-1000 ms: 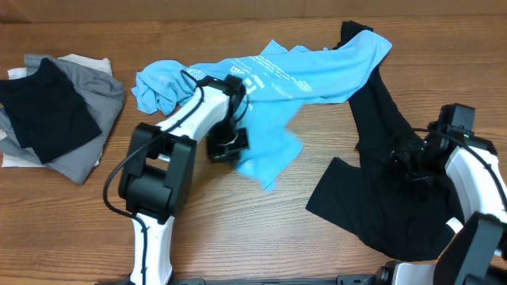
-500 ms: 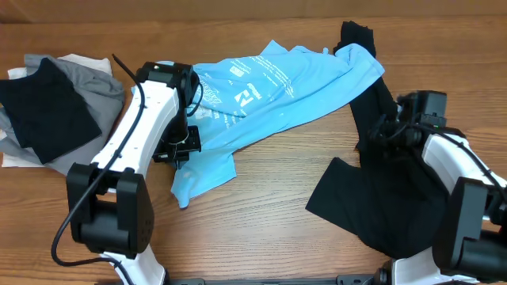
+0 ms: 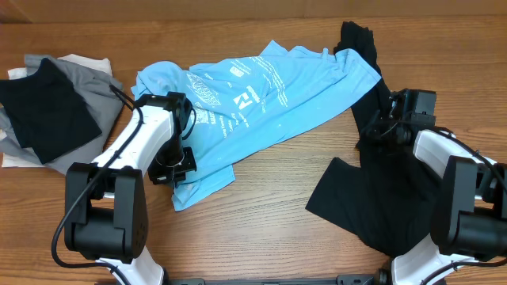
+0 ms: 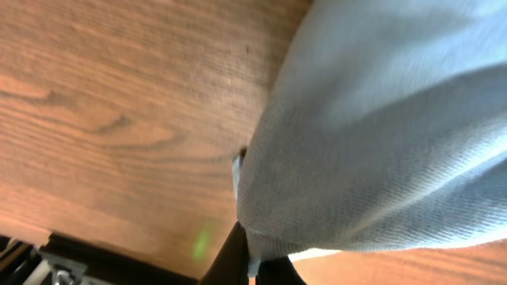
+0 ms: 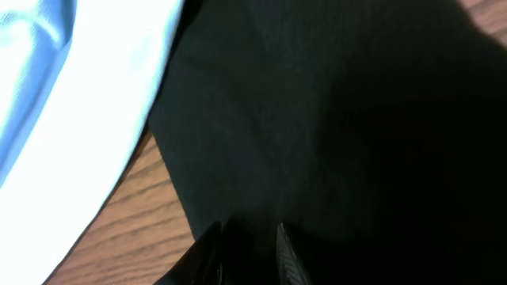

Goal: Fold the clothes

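Note:
The clothes are spread over the table. A light-blue T-shirt (image 3: 261, 103) with white print lies across the middle, its lower corner reaching toward the front left. My left gripper (image 3: 176, 170) is shut on that shirt's left edge; in the left wrist view the blue cloth (image 4: 380, 142) is pinched between the closed tips of the left gripper (image 4: 252, 257). A black garment (image 3: 396, 206) lies on the right, its top under the shirt's right end. My right gripper (image 3: 379, 127) presses into its left edge; the right wrist view shows the right gripper (image 5: 247, 237) nearly closed, black cloth (image 5: 333, 119) between its fingers.
A pile sits at the far left: a black garment (image 3: 43, 119) on top of a grey one (image 3: 99, 91), with a white one (image 3: 79, 62) underneath. Bare wood (image 3: 269, 206) shows between the shirt and the front edge.
My left gripper has pulled the shirt's edge left and then down toward the front, spreading the shirt flatter. My right gripper moved up-left onto the black garment and narrowed its jaws.

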Robot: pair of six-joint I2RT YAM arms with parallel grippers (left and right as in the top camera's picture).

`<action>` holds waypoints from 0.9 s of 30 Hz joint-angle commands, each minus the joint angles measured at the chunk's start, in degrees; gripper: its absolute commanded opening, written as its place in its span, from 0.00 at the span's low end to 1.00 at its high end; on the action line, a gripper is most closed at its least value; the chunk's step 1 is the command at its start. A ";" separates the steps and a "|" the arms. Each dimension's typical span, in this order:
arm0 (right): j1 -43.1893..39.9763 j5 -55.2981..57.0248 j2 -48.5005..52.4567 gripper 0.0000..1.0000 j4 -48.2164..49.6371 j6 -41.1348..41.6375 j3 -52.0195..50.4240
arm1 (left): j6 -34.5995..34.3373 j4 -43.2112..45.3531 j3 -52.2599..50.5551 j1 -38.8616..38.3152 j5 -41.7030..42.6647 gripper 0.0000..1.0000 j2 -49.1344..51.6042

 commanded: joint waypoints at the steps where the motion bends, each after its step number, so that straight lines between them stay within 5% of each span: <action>1: -2.45 10.43 2.69 0.26 1.88 -0.04 0.81 | -2.54 1.14 -0.37 1.22 -1.14 0.04 -2.05; 8: -15.50 15.13 3.34 0.31 1.73 3.10 4.81 | -2.49 -0.20 -0.39 4.90 -2.38 0.04 -2.05; 14: -21.77 7.30 3.32 0.52 -4.33 6.99 10.40 | -2.49 -0.07 -0.39 4.92 -2.45 0.04 -2.05; 19: -16.52 -11.63 3.32 0.66 -8.85 -1.86 15.30 | -2.51 0.72 -0.39 4.94 -2.21 0.04 -2.05; 27: -2.27 -3.50 8.59 0.74 -15.21 -1.42 14.69 | -2.51 1.16 -0.39 4.92 -2.19 0.04 -2.05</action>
